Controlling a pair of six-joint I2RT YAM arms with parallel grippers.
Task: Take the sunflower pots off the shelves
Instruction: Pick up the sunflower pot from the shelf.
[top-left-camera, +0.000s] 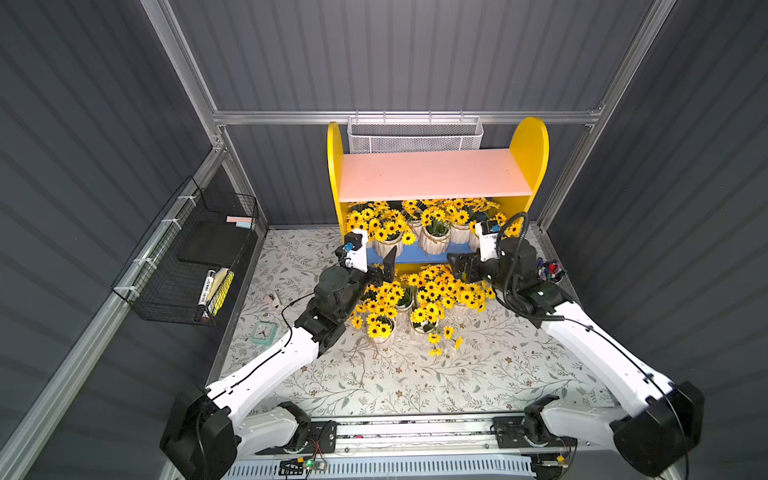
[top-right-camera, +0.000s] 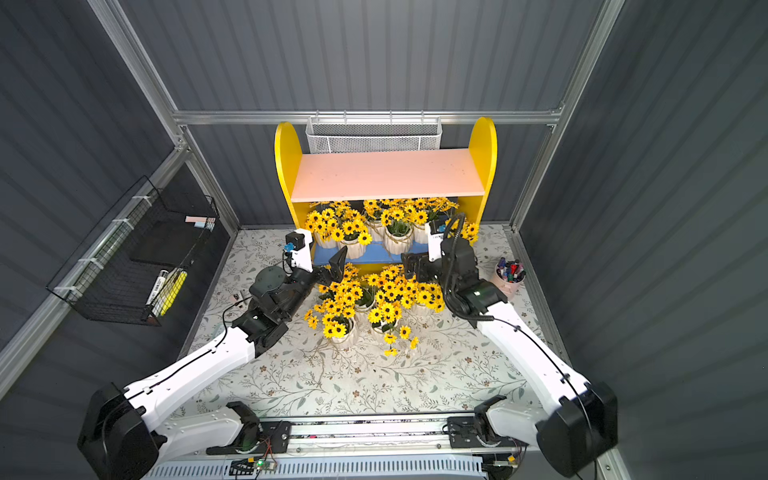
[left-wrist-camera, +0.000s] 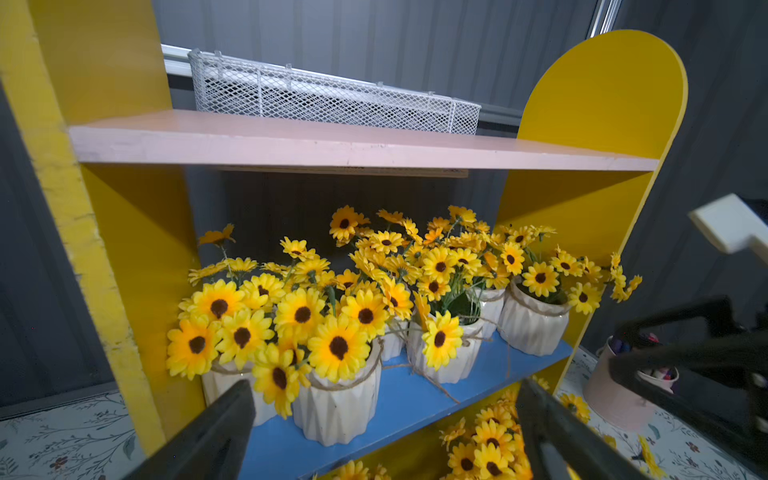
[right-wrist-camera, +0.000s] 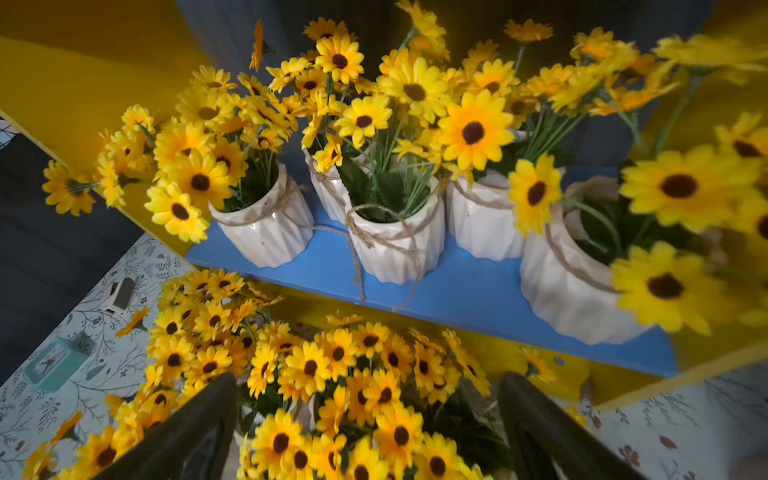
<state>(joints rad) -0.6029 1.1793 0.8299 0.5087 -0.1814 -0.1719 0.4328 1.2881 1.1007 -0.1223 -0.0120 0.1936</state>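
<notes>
Since left claw (left-wrist-camera: 384, 390) and right claw (right-wrist-camera: 368, 382) both gape empty, I'd close the left low on the near left pot (left-wrist-camera: 336, 405), under its flowers.

I worked in a lab test booth dressed as a homely corner: grey ribbed wall panels (top-left-camera: 415, 54) in an aluminium frame (top-left-camera: 407, 117) closed me in, my arms (top-left-camera: 270, 374) sat on a metal rail (top-left-camera: 415, 432) with bare wiring (top-left-camera: 309, 459), and a floral cloth (top-left-camera: 415, 382) and bright painted shelves (top-left-camera: 432, 174) furnished it.

Blk wire basket (top-left-camera: 187, 266), white mesh basket (top-left-camera: 415, 140), pink pen cup (top-right-camera: 508, 283), teal clock (top-left-camera: 263, 332), floral mat (top-left-camera: 457, 374)
</notes>
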